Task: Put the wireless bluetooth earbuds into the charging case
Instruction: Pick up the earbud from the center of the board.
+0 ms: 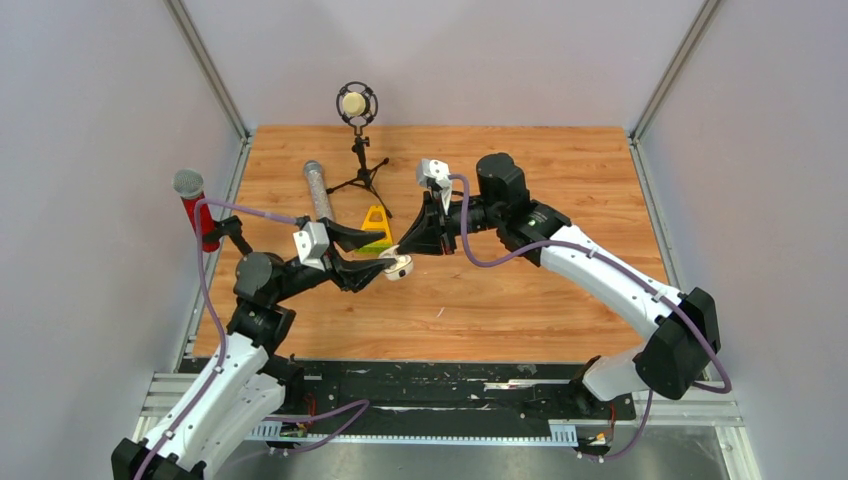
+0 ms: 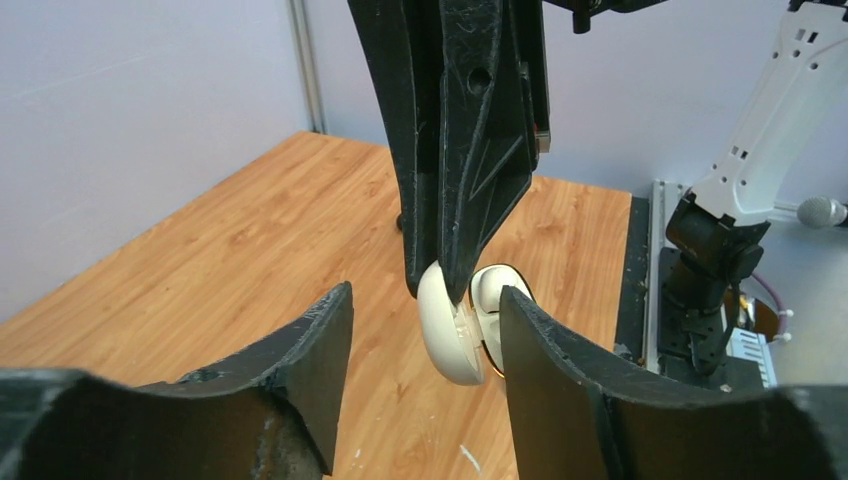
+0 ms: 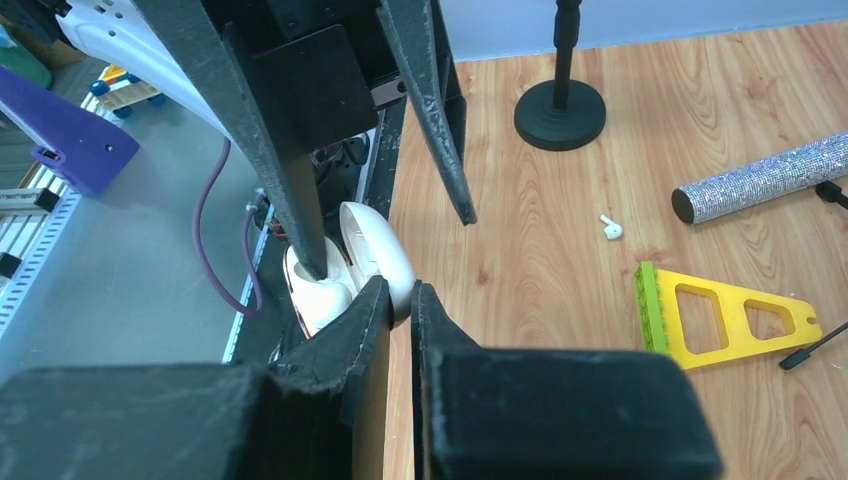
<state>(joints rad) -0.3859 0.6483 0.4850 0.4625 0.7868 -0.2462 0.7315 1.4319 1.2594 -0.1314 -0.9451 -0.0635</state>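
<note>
the right gripper (image 3: 400,292) pinches only one half of the open charging case (image 3: 375,250) while the left gripper (image 2: 428,300) gapes around it, so it may twist loose; one earbud (image 3: 611,228) lies on the table (image 3: 560,320).

Both arms reach mid-frame over the wooden desk (image 1: 540,300), where the left gripper (image 1: 383,259) and right gripper (image 1: 399,250) meet at the white charging case (image 1: 399,268). Just above lies a yellow wedge (image 1: 376,224) (green along its lower edge).
</note>
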